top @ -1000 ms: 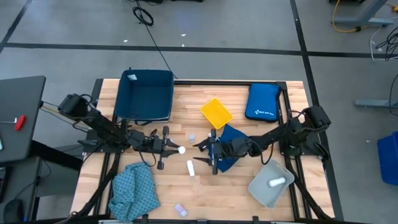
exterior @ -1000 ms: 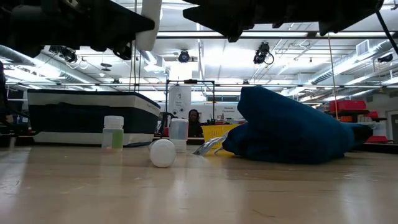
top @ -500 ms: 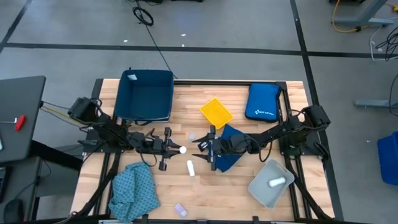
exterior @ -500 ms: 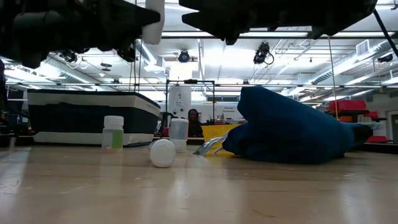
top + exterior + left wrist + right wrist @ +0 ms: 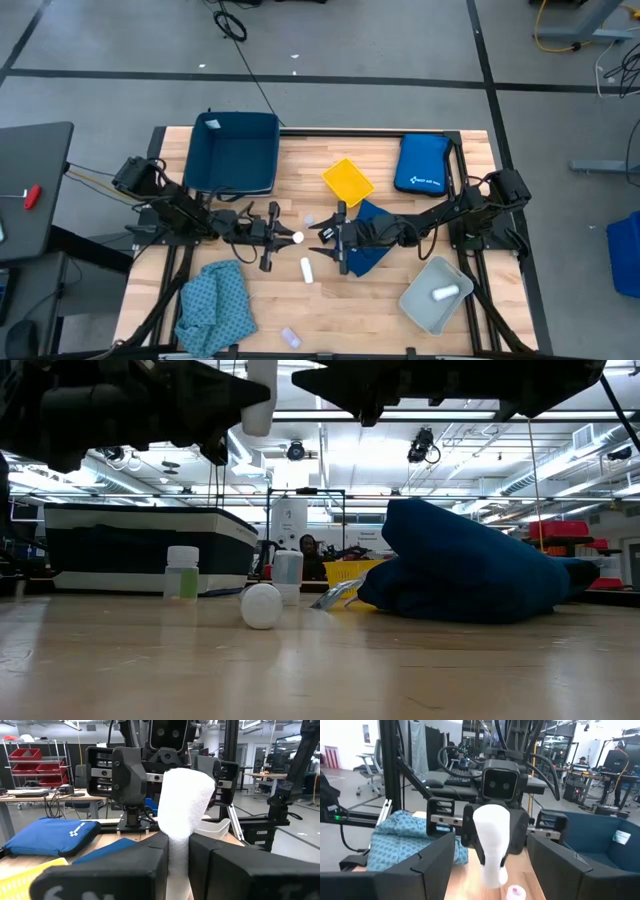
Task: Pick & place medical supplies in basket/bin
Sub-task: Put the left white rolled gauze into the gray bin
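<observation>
My left gripper (image 5: 282, 238) hovers over the table's middle, shut on a white roll (image 5: 297, 238) that also shows upright in the low view (image 5: 260, 395). My right gripper (image 5: 322, 238) is open, faces it from the right a short gap away, and touches nothing. The right arm passes over the navy cloth (image 5: 372, 240), heaped on the table. A second white roll (image 5: 306, 270) lies on the wood near both grippers. The teal cloth (image 5: 215, 310) lies at the near left. Small vials (image 5: 309, 220) (image 5: 290, 337) stand on the table. My left gripper pinches the white roll between its two fingers (image 5: 150, 865), which come level from the table's left. They are on the roll's sides (image 5: 177, 845), below its upper end (image 5: 182, 785). The roll stands about upright and is lifted clear of the table.
A navy bin (image 5: 235, 152) sits at the far left, with a yellow tray (image 5: 348, 182) and a royal-blue pouch (image 5: 423, 163) farther right. A grey bin (image 5: 425, 305) at the near right holds a white roll (image 5: 445, 292). Bare wood shows along the near edge.
My left gripper has moved a little toward the table's right, closer to the right gripper, carrying the white roll with it. The roll has stayed upright and shut in the fingers.
</observation>
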Robot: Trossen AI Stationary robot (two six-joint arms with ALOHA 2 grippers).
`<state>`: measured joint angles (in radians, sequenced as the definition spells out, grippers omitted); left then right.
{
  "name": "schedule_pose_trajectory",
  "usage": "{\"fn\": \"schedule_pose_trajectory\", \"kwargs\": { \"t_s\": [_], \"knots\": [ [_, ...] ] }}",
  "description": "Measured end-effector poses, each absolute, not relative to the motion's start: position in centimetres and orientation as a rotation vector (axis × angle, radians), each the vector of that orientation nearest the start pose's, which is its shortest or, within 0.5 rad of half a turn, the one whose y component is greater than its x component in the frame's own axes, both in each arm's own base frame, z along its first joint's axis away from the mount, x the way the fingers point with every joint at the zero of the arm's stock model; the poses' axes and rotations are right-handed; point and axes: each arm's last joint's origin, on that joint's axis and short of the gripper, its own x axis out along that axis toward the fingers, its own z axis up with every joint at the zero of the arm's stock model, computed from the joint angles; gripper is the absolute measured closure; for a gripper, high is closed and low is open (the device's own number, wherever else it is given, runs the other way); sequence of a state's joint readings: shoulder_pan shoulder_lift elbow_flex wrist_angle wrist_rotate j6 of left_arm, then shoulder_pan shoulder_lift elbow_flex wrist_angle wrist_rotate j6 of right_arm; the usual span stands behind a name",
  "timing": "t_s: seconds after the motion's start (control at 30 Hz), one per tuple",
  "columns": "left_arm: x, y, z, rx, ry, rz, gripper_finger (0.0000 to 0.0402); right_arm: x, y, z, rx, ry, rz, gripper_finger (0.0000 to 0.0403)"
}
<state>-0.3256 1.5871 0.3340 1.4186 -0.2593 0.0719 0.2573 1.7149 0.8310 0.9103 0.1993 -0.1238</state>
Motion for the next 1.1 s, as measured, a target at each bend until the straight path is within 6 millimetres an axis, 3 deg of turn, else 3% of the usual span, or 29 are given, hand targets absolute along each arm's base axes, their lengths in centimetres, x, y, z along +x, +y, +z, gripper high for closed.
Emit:
{"fn": "schedule_pose_trajectory", "kwargs": {
  "t_s": [0.8, 1.1],
  "knots": [
    [25.0, -7.7, 17.5, 0.017, -0.158, -0.061, 0.0361, 34.6, 8.3, 22.3, -0.097, -0.093, 0.068, 0.0145],
    [25.3, -7.7, 17.6, 0.017, -0.156, -0.06, 0.0361, 36.6, 8.6, 22.3, -0.109, -0.043, 0.083, 0.0145]
  ]
}}
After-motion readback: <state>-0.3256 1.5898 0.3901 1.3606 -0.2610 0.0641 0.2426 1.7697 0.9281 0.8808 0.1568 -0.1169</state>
